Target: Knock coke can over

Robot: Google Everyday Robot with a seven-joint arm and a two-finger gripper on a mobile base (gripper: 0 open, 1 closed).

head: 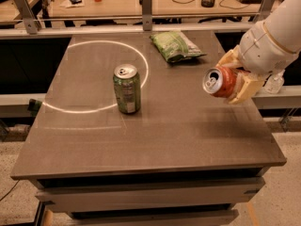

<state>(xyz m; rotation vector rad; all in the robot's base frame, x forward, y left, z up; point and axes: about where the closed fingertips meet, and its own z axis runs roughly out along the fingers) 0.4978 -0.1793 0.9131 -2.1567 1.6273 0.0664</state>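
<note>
The coke can (pixel 220 82), red-orange with a silver top and pull tab, is held tipped on its side above the right part of the table, its top facing left toward me. My gripper (pixel 235 81) comes in from the upper right on a white arm and is shut on the can, with cream fingers (pixel 245 87) on either side of it. The can hangs a little above the tabletop near the right edge.
A green can (pixel 127 88) stands upright left of centre on the grey table (pixel 155 135). A green chip bag (pixel 176 46) lies at the back. A bright light ring marks the table's back left. A desk with cables and a red cup stands behind.
</note>
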